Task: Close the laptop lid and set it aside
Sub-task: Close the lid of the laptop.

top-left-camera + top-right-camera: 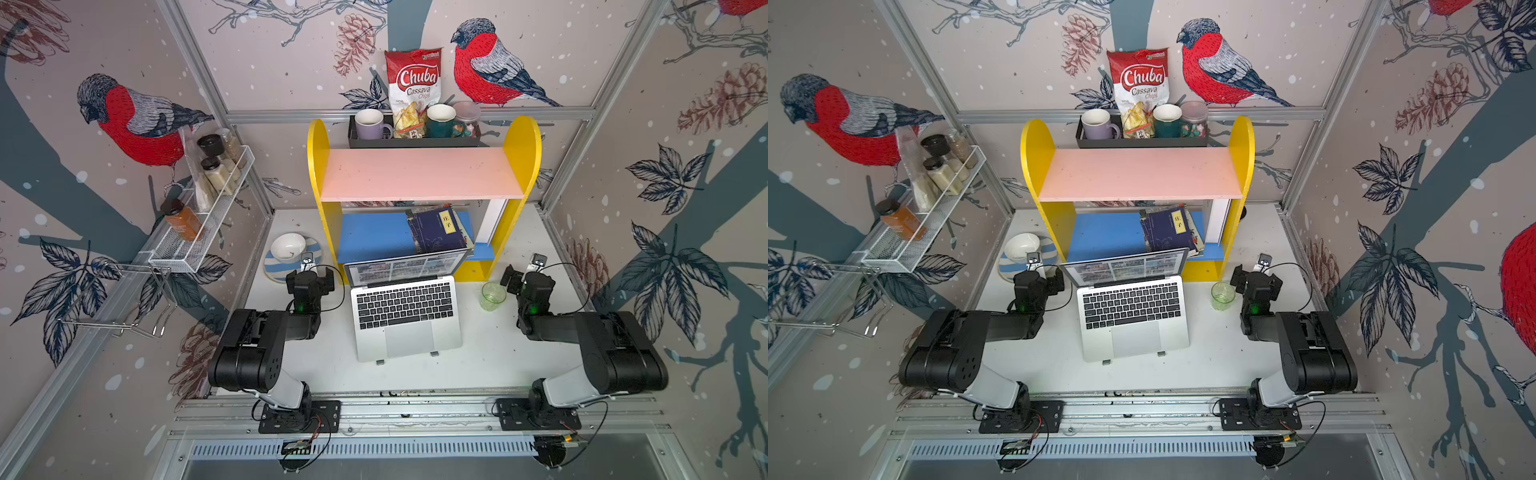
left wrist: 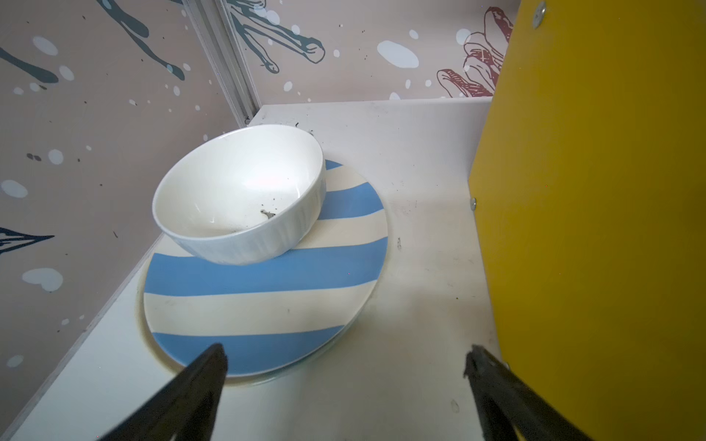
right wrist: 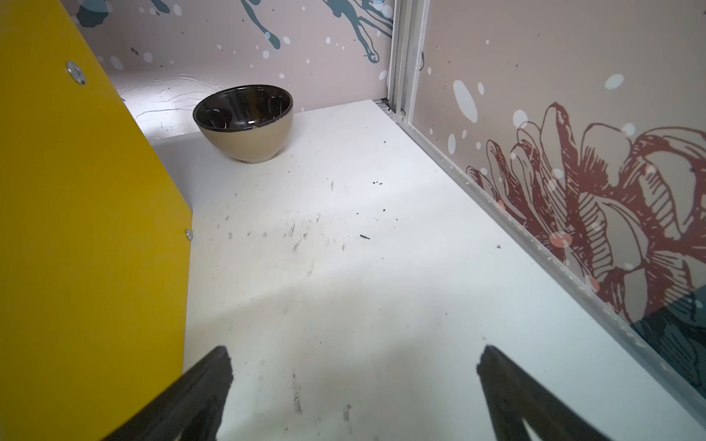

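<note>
The silver-grey laptop (image 1: pixel 405 309) (image 1: pixel 1131 307) stands open at the table's centre, its base tilted up on a stand whose feet show at the front. Its lid (image 1: pixel 405 268) (image 1: pixel 1125 266) is upright with the lit screen facing the arms, its top edge close to the blue shelf. My left gripper (image 1: pixel 309 275) (image 2: pixel 345 353) hovers left of the lid, open and empty, pointing at the striped plate. To the right of the laptop my right gripper (image 1: pixel 528 276) (image 3: pixel 355 353) is open and empty over bare table. Neither wrist view shows the laptop.
A yellow shelf unit (image 1: pixel 318 166) (image 2: pixel 592 191) (image 3: pixel 76 229) stands right behind the laptop, with a dark blue book (image 1: pixel 438 228) on its blue board. A white bowl (image 2: pixel 237 191) sits on a striped plate (image 2: pixel 267 305) at left. A green cup (image 1: pixel 493 296) stands right of the laptop; a brown bowl (image 3: pixel 244 122) is farther back.
</note>
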`<state>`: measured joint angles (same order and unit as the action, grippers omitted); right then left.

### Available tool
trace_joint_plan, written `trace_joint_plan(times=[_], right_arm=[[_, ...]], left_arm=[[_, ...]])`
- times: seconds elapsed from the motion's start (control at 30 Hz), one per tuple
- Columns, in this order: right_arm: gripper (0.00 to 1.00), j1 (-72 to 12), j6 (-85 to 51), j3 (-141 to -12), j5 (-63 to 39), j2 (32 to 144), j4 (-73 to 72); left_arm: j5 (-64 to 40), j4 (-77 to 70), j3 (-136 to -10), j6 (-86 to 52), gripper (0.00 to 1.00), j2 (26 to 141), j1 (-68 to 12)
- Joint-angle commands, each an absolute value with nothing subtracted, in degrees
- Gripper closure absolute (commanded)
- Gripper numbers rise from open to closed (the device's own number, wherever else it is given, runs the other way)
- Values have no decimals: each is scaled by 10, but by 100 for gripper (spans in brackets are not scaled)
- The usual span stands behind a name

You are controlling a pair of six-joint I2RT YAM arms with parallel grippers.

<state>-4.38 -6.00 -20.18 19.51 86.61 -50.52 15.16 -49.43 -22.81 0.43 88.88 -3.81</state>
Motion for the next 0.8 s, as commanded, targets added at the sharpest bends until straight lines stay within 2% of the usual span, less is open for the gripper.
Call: trace_joint_plan(times=[0.0,0.47,0.53,0.6,0.77], right_arm=[[0,-44,-59,-203,196,864,-519],[0,-40,-60,-204,189,863,-518],[0,-40,-74,-201,221,858,-520],[0,-40,-91,-200,253,845,-503],[0,-32,-97,-167,246,829,-549]], left_arm=[[149,-506,-227,8,4,888,-36],[149,-503,-229,7,4,888,-35],[150,-509,-225,8,3,886,-36],[153,-507,-220,7,4,874,-38],[190,-446,-221,10,4,796,-48]])
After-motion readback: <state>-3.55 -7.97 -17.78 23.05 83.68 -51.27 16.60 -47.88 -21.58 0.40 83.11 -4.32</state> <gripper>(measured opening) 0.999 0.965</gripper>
